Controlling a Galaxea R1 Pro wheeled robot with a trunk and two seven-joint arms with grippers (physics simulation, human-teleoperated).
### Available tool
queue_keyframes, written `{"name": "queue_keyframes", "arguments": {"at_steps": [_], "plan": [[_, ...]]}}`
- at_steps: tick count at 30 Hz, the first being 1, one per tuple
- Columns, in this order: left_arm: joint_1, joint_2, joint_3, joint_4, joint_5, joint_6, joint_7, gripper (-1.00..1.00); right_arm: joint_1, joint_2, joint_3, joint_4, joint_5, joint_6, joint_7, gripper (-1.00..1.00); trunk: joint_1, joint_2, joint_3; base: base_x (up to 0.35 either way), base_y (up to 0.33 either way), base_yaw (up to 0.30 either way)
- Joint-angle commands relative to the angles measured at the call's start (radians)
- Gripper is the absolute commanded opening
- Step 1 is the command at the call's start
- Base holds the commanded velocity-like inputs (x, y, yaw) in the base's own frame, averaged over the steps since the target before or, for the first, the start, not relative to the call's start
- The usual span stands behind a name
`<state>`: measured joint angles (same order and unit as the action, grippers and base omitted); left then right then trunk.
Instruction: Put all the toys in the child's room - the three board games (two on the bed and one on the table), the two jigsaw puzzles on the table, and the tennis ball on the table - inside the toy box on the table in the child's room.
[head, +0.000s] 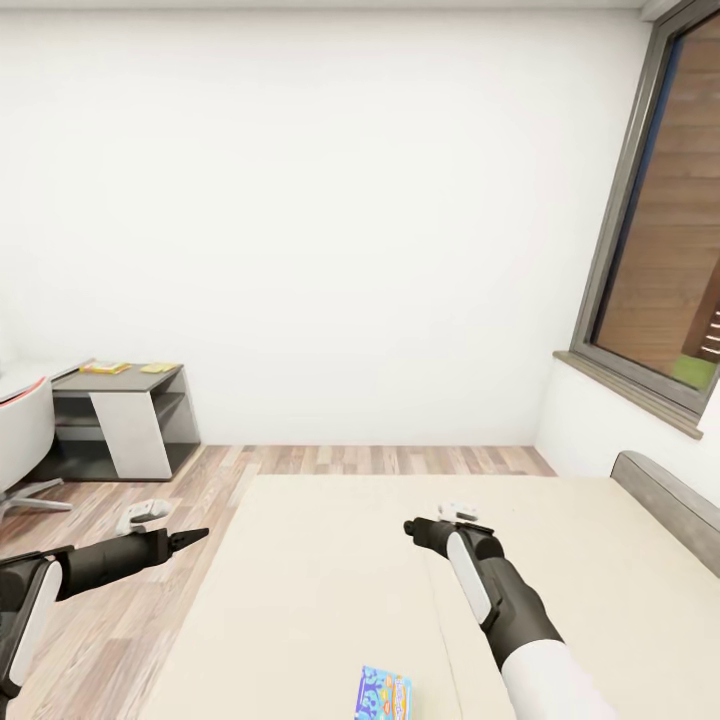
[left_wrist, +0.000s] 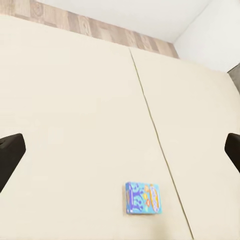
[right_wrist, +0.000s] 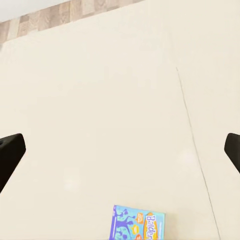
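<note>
Flat blue printed board game box lies on the cream bed, nearer the right gripper; both grippers, left included, wide apart, empty.

Ahead of me, a cream bed fills the lower view, its surface split by a seam running front to back. A grey headboard edges it at my right. Beyond lies wood-plank floor and a plain white wall. At upper right, a grey-framed window. At far left, a grey shelf unit and part of a white chair.
</note>
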<state>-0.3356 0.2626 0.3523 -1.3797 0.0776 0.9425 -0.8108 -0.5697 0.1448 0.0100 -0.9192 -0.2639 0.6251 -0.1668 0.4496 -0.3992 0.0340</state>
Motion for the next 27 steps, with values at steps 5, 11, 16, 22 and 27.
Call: {"name": "queue_keyframes", "arguments": {"at_steps": [5, 11, 16, 22, 27], "plan": [[0.0, -0.001, 0.001, -0.002, 0.008, 0.01, 0.004, 1.0, -0.001, 0.004, 0.002, 0.0, -0.011, 0.008, -0.009, 1.0, 0.0, -0.001, -0.007, 0.0, 0.0, 0.0], [0.0, -0.001, 0.001, -0.006, 0.008, 0.01, 0.002, 1.0, -0.001, 0.006, 0.002, 0.002, -0.01, 0.01, -0.008, 1.0, 0.0, -0.001, -0.017, 0.0, 0.0, 0.0], [0.0, 0.0, 0.002, -0.008, 0.009, 0.009, -0.001, 1.0, -0.002, 0.007, 0.002, 0.006, -0.009, 0.011, -0.008, 1.0, 0.0, -0.001, -0.025, 0.0, 0.0, 0.0], [0.0, 0.003, 0.003, -0.01, 0.01, 0.009, -0.004, 1.0, -0.002, 0.007, 0.002, 0.006, -0.009, 0.012, -0.008, 1.0, 0.0, -0.001, -0.035, 0.0, 0.0, 0.0], [0.0, 0.014, 0.011, -0.014, 0.012, 0.012, -0.099, 1.0, -0.003, 0.007, 0.002, 0.006, -0.009, 0.013, -0.008, 1.0, 0.0, -0.001, -0.043, 0.0, 0.0, 0.0]]}}
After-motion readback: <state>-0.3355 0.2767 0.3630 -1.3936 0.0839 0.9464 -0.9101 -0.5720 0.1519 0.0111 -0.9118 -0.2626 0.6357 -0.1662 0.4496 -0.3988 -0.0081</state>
